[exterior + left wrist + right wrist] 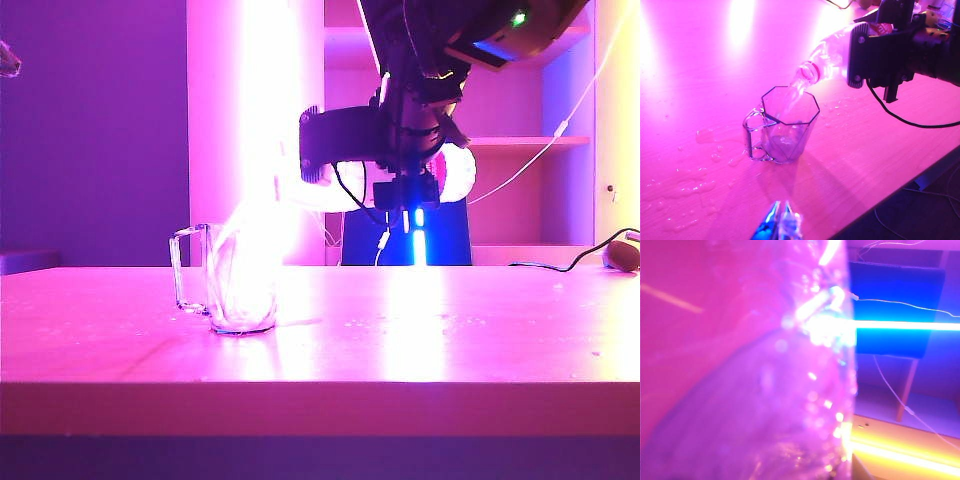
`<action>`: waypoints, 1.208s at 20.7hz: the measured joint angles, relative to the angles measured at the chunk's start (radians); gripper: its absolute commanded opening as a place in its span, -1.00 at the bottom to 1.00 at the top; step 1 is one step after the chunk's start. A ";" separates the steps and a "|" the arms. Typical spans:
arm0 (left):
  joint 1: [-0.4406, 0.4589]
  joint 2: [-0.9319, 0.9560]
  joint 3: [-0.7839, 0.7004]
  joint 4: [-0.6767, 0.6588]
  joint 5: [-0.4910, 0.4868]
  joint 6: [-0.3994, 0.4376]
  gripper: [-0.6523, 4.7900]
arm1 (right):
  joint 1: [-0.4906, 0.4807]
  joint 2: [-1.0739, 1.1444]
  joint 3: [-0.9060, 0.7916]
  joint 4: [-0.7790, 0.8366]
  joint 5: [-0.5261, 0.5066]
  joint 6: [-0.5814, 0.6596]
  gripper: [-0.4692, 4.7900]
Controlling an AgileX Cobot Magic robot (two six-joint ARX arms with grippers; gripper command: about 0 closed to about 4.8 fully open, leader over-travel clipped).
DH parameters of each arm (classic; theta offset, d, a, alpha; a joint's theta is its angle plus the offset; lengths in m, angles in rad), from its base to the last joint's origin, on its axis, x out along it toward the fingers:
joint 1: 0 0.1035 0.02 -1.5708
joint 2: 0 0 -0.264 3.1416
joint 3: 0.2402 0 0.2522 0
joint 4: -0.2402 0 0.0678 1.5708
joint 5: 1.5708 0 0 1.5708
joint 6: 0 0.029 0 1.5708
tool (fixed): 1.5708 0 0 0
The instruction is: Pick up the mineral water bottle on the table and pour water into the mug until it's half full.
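Clear plastic mineral water bottle (832, 55): clamped in right gripper (875, 50), tipped mouth-down so water (790, 97) streams into mug (785, 125), left of centre on table (865, 145). Left gripper (780, 222): near edge, fingers nearly together, empty.

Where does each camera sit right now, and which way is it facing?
Exterior view: low at the table edge, facing shelves; shows the mug and right gripper tipping the bottle.
Left wrist view: above the near edge, looking down at the mug; left gripper shut, idle; spilled water.
Right wrist view: pressed against the bottle; no fingers visible.
Shared: exterior and left wrist both show bottle over mug.
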 measured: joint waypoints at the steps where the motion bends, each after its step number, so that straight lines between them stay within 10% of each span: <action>1: 0.000 0.000 0.000 0.000 0.000 0.000 -0.78 | 0.000 0.000 0.000 0.008 0.005 -0.021 0.25; 25: 0.000 -0.001 0.000 0.000 0.000 0.000 -0.78 | 0.003 -0.002 0.002 0.077 0.035 -0.091 0.25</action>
